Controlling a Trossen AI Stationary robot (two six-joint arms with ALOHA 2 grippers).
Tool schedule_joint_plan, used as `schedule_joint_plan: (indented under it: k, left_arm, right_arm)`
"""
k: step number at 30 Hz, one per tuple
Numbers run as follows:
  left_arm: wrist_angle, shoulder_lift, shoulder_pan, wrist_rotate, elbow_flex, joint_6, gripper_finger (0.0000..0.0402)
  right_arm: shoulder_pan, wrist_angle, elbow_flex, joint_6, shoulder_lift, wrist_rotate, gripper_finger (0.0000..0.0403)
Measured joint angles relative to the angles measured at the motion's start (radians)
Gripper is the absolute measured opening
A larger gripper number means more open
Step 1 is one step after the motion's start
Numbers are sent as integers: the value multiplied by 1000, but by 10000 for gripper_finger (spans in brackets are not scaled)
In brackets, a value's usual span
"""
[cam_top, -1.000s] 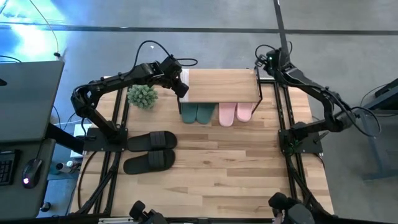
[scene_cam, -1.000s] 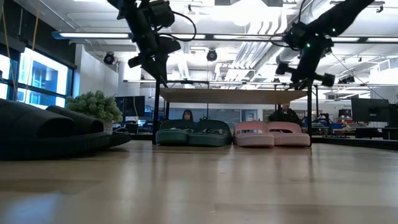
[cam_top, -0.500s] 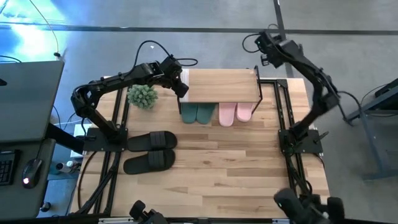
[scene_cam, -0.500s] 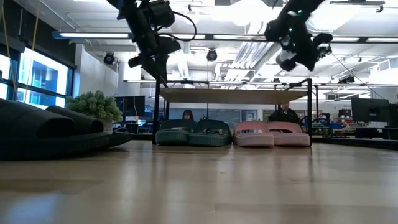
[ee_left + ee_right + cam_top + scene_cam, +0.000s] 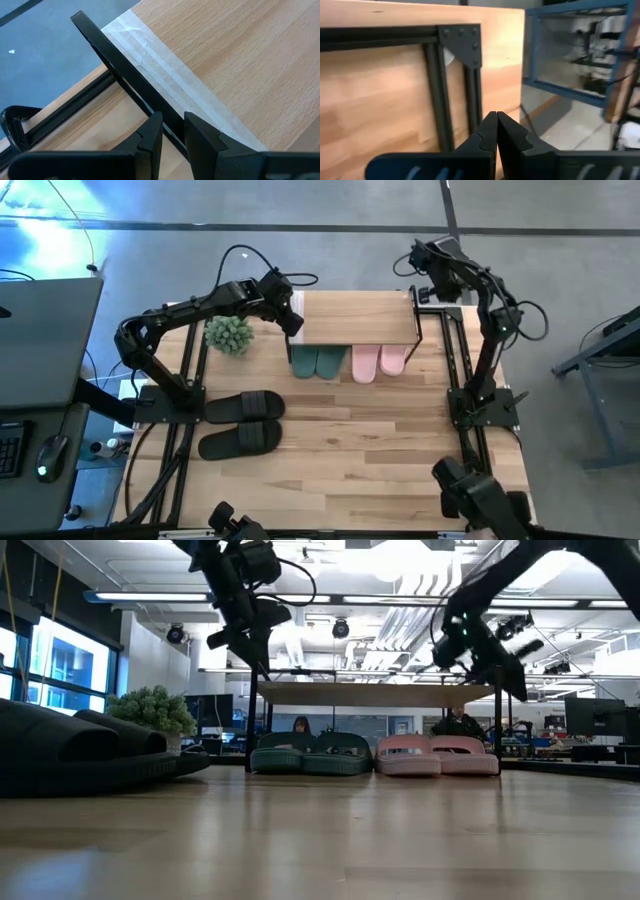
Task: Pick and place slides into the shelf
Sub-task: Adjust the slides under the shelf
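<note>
Shelf (image 5: 355, 318) frame sits pinched in the left gripper (image 5: 172, 131). Right gripper (image 5: 496, 131) is closed and empty by the shelf's far corner.

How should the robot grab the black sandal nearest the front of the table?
Probably by the wide strap of the black sandal, coming straight down from above. It lies flat and the strap arches up, so one finger could slip under it while the other presses on top.

You see two dark, jointed arms with black cables looping off them; the left gripper (image 5: 172, 131) and right gripper (image 5: 496, 131) each end in two matte black, angular fingers with stepped inner edges.
</note>
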Motion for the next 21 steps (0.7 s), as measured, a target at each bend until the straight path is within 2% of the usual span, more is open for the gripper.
schedule_joint_plan:
  k: [4, 9, 16, 21]
  left_arm:
    - [0, 0, 0, 0, 0, 3, 67]
    - [-1, 0, 0, -4, 0, 4, 67]
    - [-1, -1, 0, -9, 0, 4, 67]
    - [3, 0, 0, -19, 0, 4, 67]
  right_arm:
    - [0, 10, -13, -6, 17, 19, 0]
    - [-10, 22, 31, -9, 16, -76, 0]
    - [-25, 73, 33, -13, 15, -136, 0]
    - [-29, 96, 50, 58, -4, -69, 0]
